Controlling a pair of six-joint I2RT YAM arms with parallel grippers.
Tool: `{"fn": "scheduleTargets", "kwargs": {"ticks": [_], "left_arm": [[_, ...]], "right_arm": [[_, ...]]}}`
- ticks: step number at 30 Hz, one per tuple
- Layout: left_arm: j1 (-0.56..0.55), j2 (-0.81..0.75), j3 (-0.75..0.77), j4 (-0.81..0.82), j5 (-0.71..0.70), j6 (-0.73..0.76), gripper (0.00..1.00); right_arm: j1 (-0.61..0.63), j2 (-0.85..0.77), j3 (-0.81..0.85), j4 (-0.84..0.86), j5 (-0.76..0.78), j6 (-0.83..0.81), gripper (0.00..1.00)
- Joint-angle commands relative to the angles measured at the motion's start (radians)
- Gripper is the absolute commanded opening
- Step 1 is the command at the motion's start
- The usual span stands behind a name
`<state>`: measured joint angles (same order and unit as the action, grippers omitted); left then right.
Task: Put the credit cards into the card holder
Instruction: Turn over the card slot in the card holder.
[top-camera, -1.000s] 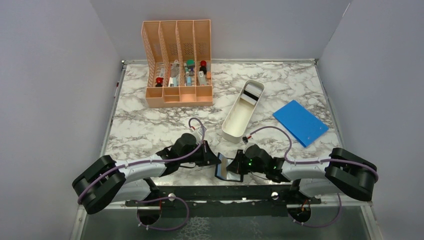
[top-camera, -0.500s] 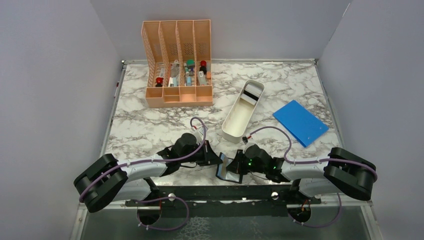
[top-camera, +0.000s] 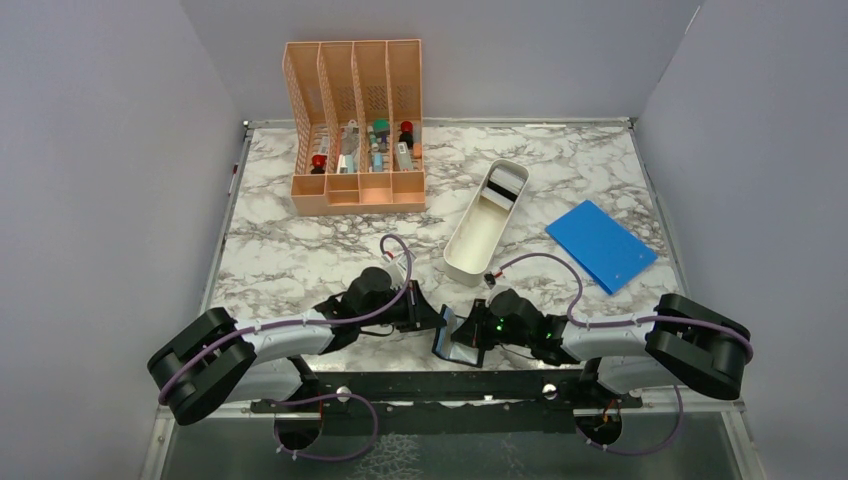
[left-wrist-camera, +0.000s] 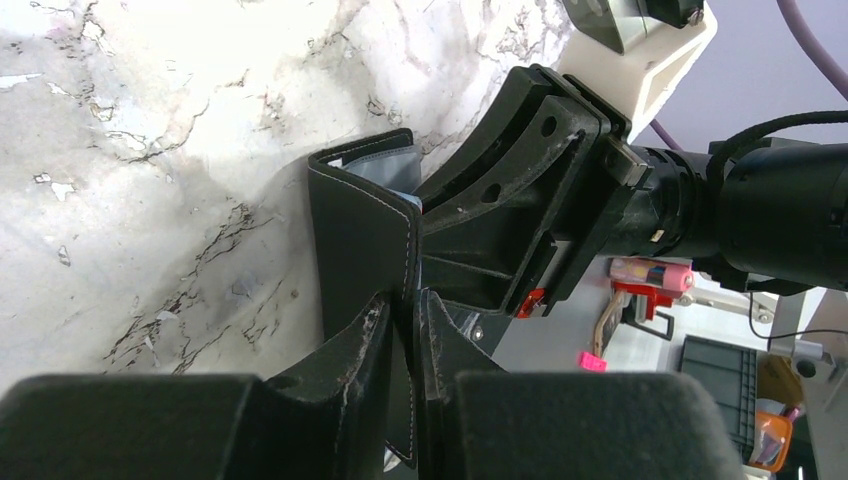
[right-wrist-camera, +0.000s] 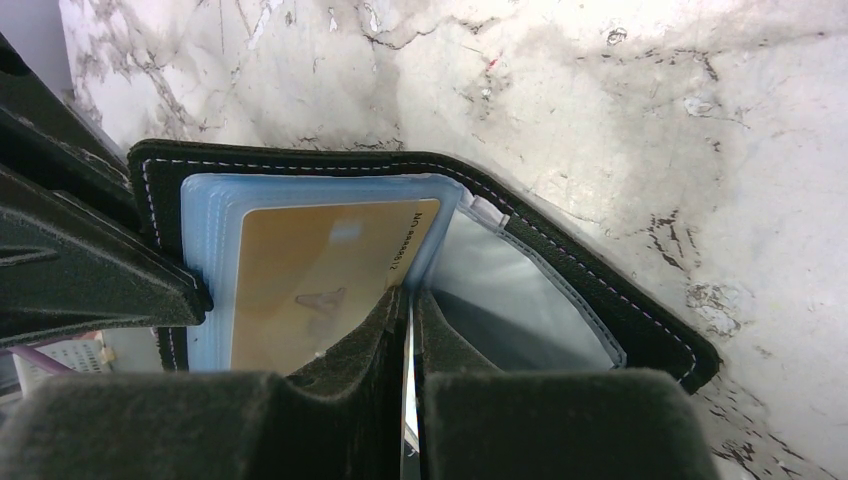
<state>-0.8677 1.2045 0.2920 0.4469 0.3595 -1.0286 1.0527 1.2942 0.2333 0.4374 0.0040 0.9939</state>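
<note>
Black folding leather card holder (top-camera: 460, 338): open, middle of the near edge of marble desk (top-camera: 300, 260). Left tool (left-wrist-camera: 405, 310) clamped on its flap. Right tool (right-wrist-camera: 407, 300) pinching thin white card (right-wrist-camera: 405, 400) edge-on. Tan-gold plastic card (right-wrist-camera: 320, 270) sleeved inside, digits illegible.

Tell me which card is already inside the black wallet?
The gold card: it sits in the open card holder, behind clear plastic. The white, dark-striped card is in the white tray instead.
</note>
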Motion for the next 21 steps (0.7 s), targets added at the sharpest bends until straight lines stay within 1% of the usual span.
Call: {"fn": "scheduleTargets", "kwargs": {"ticks": [1, 6, 11, 21], "left_arm": [[-0.007, -0.011, -0.008, 0.091, 0.036, -0.009, 0.14], [-0.006, 0.004, -0.014, 0.093, 0.029, -0.007, 0.11], [-0.008, 0.018, -0.02, 0.092, 0.013, -0.001, 0.12], [-0.014, 0.034, -0.021, 0.047, -0.02, 0.034, 0.2]], "right_arm": [[0.005, 0.024, -0.026, -0.045, -0.004, -0.009, 0.11], [0.006, 0.028, -0.026, -0.043, -0.005, -0.009, 0.11], [0.006, 0.028, -0.025, -0.044, -0.004, -0.009, 0.11], [0.006, 0.002, -0.019, -0.083, 0.018, -0.014, 0.11]]}}
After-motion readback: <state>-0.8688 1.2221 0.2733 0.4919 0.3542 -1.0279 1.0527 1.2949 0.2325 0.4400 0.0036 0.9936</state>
